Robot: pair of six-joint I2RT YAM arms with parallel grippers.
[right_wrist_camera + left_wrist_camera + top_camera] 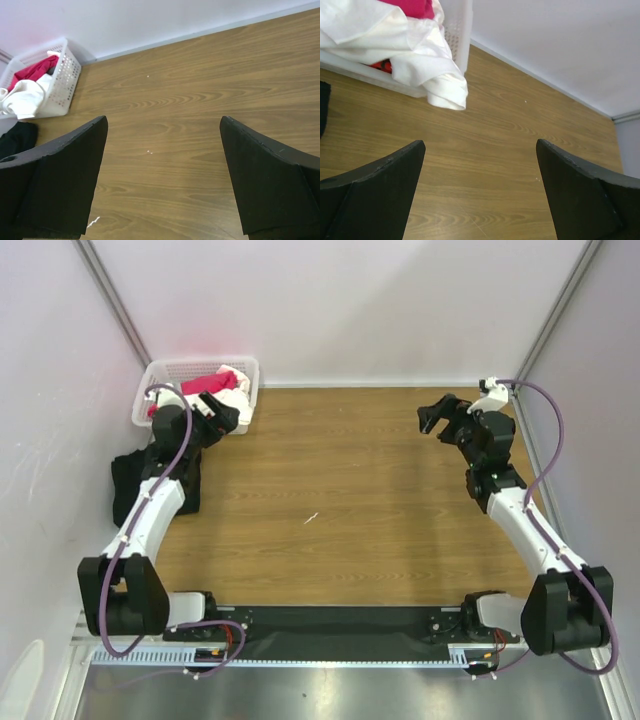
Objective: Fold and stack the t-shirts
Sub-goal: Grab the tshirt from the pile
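L claw (480,146) wide, white tee (422,52) just ahead-left, over basket (460,34)

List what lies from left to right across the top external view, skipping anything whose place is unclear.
black t-shirt → white basket → right hand. The left hand overlaps the basket, so it is left out.
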